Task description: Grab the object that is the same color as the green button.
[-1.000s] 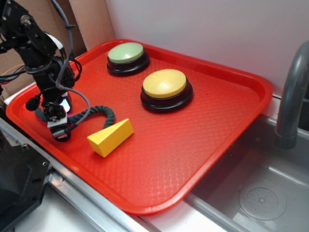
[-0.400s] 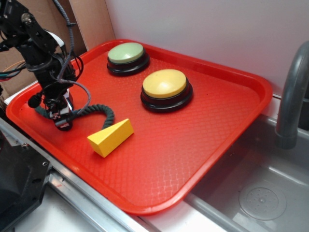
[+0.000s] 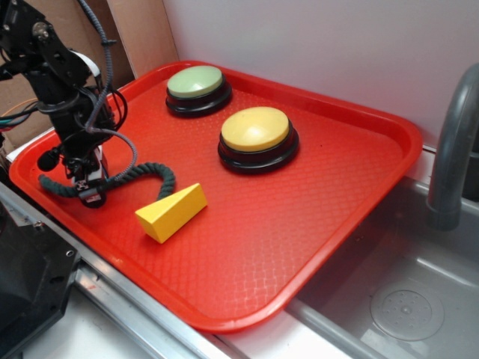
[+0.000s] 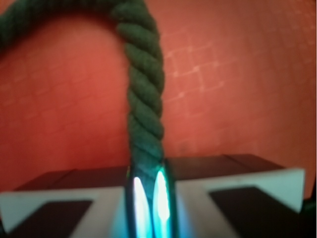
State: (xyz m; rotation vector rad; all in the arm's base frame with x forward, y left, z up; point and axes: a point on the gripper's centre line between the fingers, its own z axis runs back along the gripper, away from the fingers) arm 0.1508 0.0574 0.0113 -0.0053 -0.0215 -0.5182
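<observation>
The dark green twisted rope [image 3: 138, 176] lies in a curve on the left part of the red tray [image 3: 314, 202], its left end near the tray's rim. My gripper [image 3: 88, 188] points down over the rope's left half. In the wrist view the rope [image 4: 144, 94] runs straight up from between the two jaws, which press against it on both sides; my gripper [image 4: 147, 193] is shut on it. The green button [image 3: 196, 84], pale sage dome on a black base, stands at the tray's far left corner, well away from the gripper.
A yellow-domed button [image 3: 256, 133] sits mid-tray. A yellow wedge block [image 3: 171, 212] lies just right of the rope. Cardboard stands behind the arm. A grey sink basin [image 3: 404, 299] and faucet [image 3: 453, 149] are to the right.
The gripper has closed on the rope. The rope's left end now sticks out farther beyond the gripper, and its curve is much the same.
</observation>
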